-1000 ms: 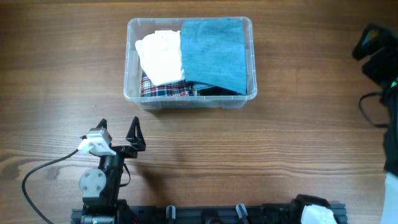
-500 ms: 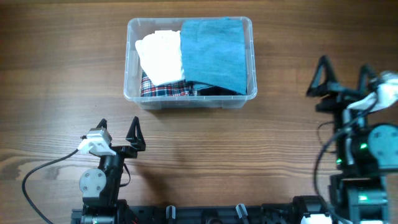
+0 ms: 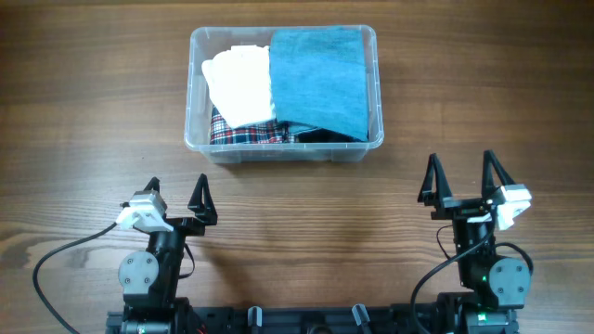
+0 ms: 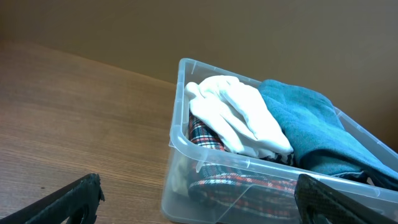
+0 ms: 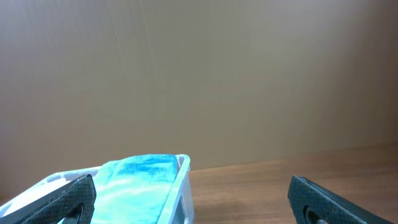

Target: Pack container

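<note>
The clear plastic container (image 3: 195, 88) stands at the back middle of the table. It holds a white folded garment (image 3: 238, 83), a teal folded garment (image 3: 320, 79) and a red plaid garment (image 3: 246, 134) underneath. The container also shows in the left wrist view (image 4: 180, 149) and in the right wrist view (image 5: 183, 171). My left gripper (image 3: 176, 197) is open and empty, near the front left, well short of the container. My right gripper (image 3: 461, 181) is open and empty, near the front right, below and right of the container.
A black cable (image 3: 65, 255) loops on the wood table at the front left. The arm bases stand along the front edge (image 3: 306, 320).
My right arm has swung in from the far right edge and come down to the front right, gripper open. The left arm and the container have not moved.
</note>
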`<state>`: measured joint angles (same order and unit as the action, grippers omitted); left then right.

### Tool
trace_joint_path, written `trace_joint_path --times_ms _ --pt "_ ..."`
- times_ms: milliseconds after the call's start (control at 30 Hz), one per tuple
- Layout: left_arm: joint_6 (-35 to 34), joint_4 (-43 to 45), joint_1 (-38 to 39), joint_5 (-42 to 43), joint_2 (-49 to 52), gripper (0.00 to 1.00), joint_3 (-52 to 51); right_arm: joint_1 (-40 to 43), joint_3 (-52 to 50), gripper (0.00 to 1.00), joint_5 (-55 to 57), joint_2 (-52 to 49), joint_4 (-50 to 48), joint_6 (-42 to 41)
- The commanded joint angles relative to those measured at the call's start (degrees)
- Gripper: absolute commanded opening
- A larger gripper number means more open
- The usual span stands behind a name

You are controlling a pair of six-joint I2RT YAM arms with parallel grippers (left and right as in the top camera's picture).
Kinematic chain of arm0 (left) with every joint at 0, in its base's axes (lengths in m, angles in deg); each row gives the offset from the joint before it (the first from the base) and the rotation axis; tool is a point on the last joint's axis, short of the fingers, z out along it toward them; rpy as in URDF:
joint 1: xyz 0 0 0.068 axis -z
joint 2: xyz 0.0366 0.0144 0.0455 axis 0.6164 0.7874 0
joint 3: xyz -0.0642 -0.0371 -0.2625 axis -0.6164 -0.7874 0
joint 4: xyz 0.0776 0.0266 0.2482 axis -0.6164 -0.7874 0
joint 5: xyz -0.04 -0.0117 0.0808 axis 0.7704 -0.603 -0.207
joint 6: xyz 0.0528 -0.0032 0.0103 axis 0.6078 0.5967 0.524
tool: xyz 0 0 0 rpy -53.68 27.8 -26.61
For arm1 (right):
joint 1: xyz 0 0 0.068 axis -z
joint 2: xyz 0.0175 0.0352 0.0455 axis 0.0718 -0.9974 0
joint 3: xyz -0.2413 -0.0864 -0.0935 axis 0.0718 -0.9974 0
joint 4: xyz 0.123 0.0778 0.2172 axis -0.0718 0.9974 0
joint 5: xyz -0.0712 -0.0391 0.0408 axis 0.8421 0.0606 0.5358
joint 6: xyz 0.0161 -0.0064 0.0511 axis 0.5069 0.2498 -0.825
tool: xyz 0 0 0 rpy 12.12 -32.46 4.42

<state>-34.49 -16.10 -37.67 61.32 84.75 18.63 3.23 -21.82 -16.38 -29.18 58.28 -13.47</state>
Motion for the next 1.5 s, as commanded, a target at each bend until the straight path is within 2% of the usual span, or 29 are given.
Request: trace_joint_path --times_ms 0,233,400,700,933,1467 --pt "-0.1 -0.2 0.3 -0.7 -0.6 1.00 -0.4 -0.3 -2.7 1.00 -1.1 2.6 -0.3 0.6" --pt "-0.1 -0.2 0.3 -0.7 -0.6 1.00 -0.4 -0.2 -2.8 1.00 -0.6 8.2 13.1 1.8" --pt "-0.1 -0.2 0.3 -0.7 -0.6 1.00 -0.4 -0.2 -2.8 1.00 -0.6 8.2 18.3 1.7" --pt "-0.1 -0.2 0.3 -0.7 -0.6 1.00 -0.4 -0.2 -2.8 1.00 -0.2 8.2 18.4 9.8" --pt "-0.1 -0.2 0.3 -0.7 -0.6 1.00 -0.4 -0.2 -2.8 1.00 0.2 8.2 18.4 12.5" --pt "-0.1 -0.2 0.3 -0.8 -0.6 1.00 -0.4 -0.2 -2.8 1.00 0.2 6.6 18.3 12.6"
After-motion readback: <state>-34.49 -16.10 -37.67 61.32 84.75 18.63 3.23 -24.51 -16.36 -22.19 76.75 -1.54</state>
